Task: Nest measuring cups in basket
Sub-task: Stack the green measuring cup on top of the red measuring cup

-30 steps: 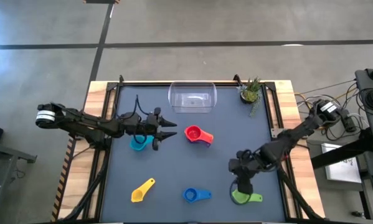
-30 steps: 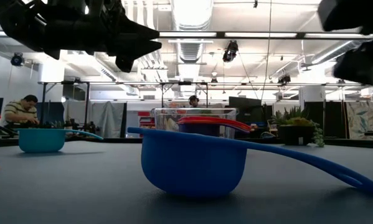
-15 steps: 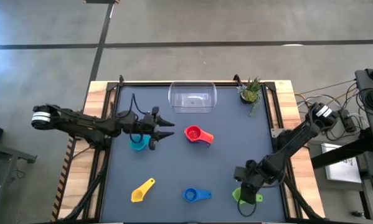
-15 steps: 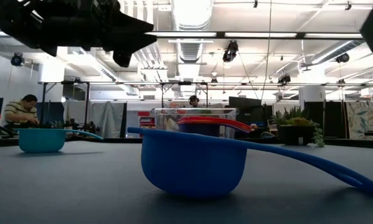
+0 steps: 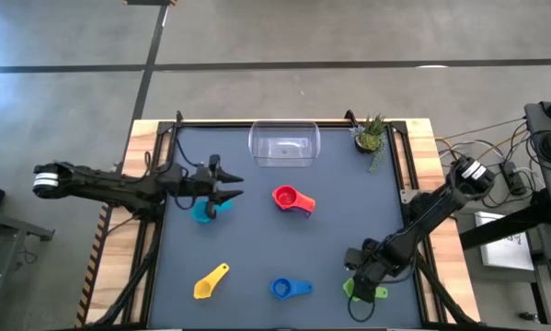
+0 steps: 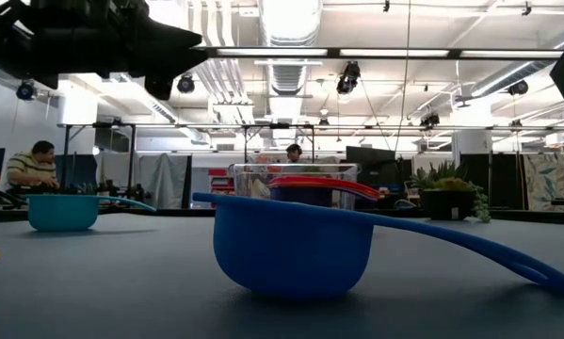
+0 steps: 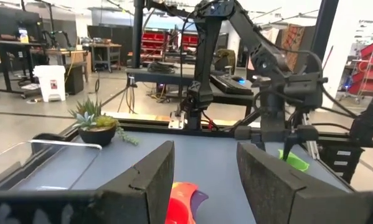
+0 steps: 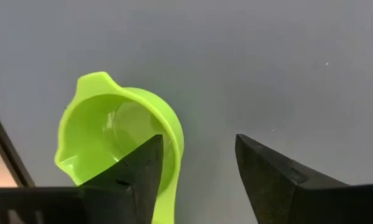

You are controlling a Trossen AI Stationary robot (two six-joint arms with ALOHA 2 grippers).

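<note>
Right gripper (image 5: 361, 284) angled down over green cup (image 5: 361, 291) near table's (image 5: 330, 230) front-right corner, jaws apart, unclosed; left gripper (image 5: 229, 188) level above teal cup (image 5: 204, 212), jaws apart.

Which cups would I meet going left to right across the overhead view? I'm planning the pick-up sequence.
Teal cup, partly under the left gripper → yellow cup → blue cup → red cup → green cup, under the right gripper.
</note>
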